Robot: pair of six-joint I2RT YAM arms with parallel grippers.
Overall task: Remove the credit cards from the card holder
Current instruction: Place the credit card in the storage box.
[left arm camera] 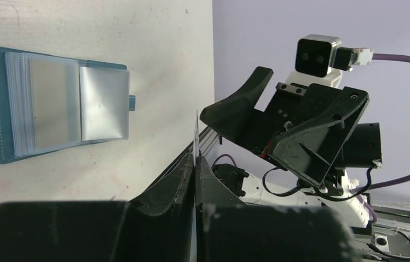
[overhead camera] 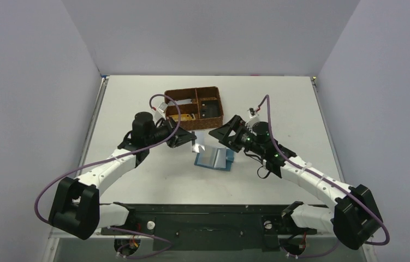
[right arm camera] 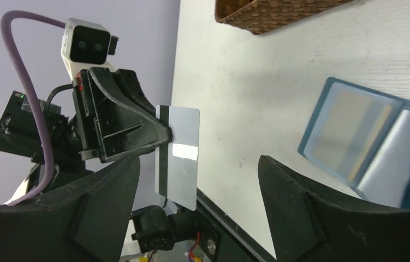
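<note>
The two arms are mounted at the near edge of the table point(overhead camera: 279, 109) and are angled inward toward its middle.

Nearest the bases, the holder point(overhead camera: 213, 159) is laid open and flat on the table between the arms, inside face up. Clear sleeves point(left arm camera: 52, 106) are stacked on one panel. A grey pocket point(left arm camera: 104, 103) is seen on the other panel, and the snap tab point(left arm camera: 132, 102) projects from that panel's outer edge. A tan edge is visible within the sleeves, but how many cards are stored there cannot be told.

Just beyond the holder, the left gripper point(left arm camera: 195, 158) is clamped on a card point(right arm camera: 183, 164). Its jaws are pressed together against both faces near the striped edge. The card is silver-grey, with a dark stripe along one long side. It is held on edge – out of the holder and clear of the table – above the surface just past the holder's far left corner.

The right gripper point(right arm camera: 198, 161) is set facing the card from the opposite side. Its jaws are spread wide and nothing is held between them. The fingers point(right arm camera: 301, 196) are seen apart from the card, and no contact with it is visible.

Farthest from the bases, a brown woven basket point(right arm camera: 268, 13) with several compartments is placed on the table behind both grippers, apart from the holder. Its contents include yellow and dark items.
</note>
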